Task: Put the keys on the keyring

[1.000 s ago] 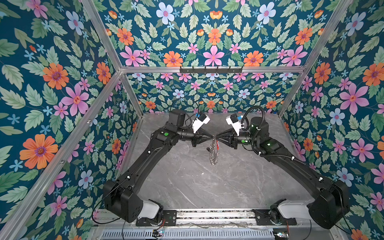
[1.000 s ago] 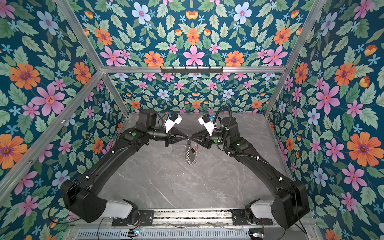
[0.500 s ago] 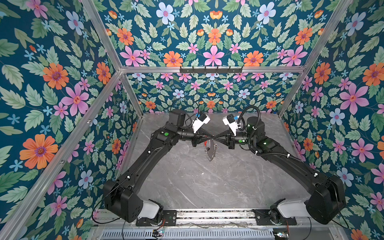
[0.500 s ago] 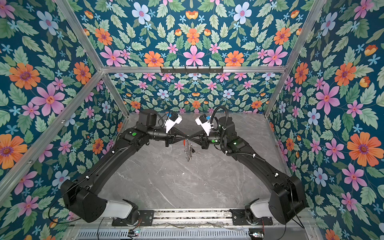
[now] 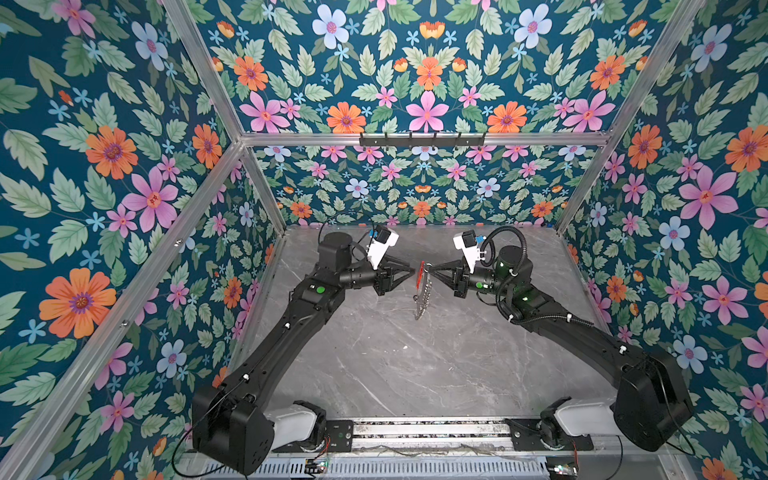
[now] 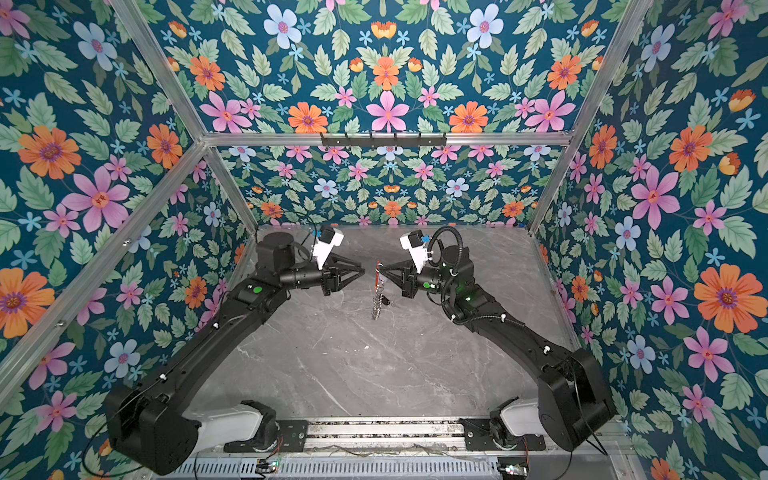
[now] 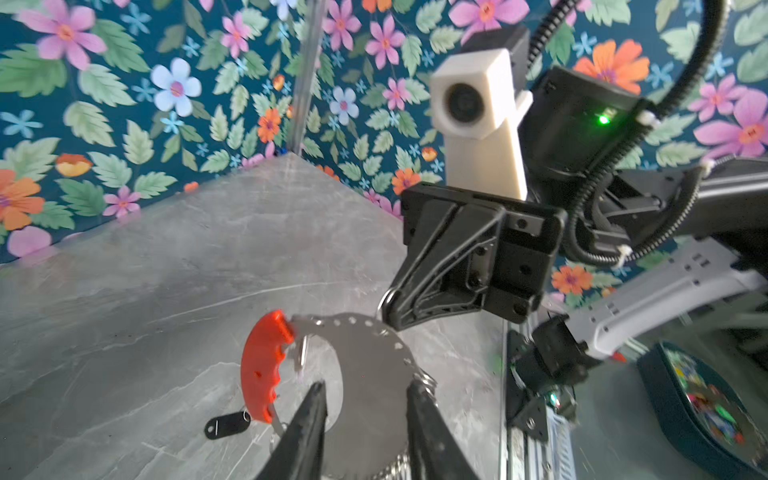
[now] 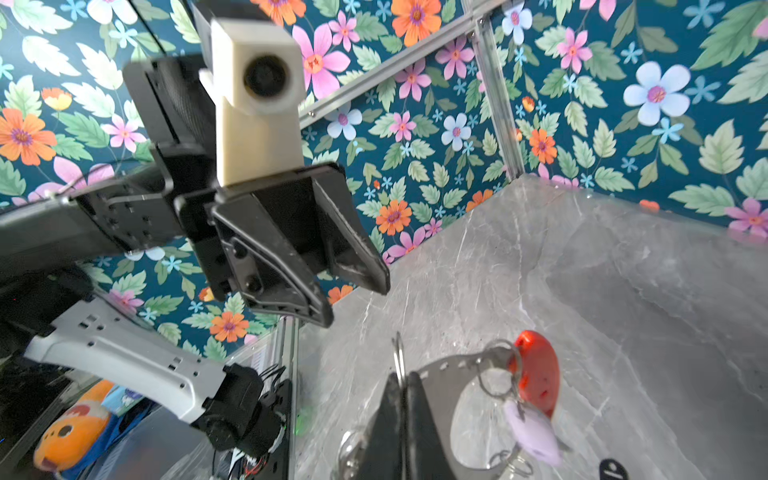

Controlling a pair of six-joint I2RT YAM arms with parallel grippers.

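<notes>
Nearest us, along the bottom edge of both top views, the rail (image 5: 428,430) carries the left arm (image 5: 291,332) and the right arm (image 5: 582,336), which reach up the frame over the grey marble tabletop (image 5: 395,374) and meet at its centre. There the right fingers (image 5: 434,272) are pressed together on a small silver ring at the top of the keyring (image 5: 422,291), which hangs down from them edge-on. In the right wrist view, the lilac key (image 8: 534,432) dangles from the keyring just under its red section. The left fingers (image 5: 405,272) stand partly open with nothing in them. Their tips are just beside the keyring, and we cannot tell whether they touch it. The black key (image 7: 227,424) lies flat on the tabletop, at lower left in the left wrist view. Farthest off, a black hook rail (image 5: 422,139) crosses the floral back wall (image 5: 415,187).
</notes>
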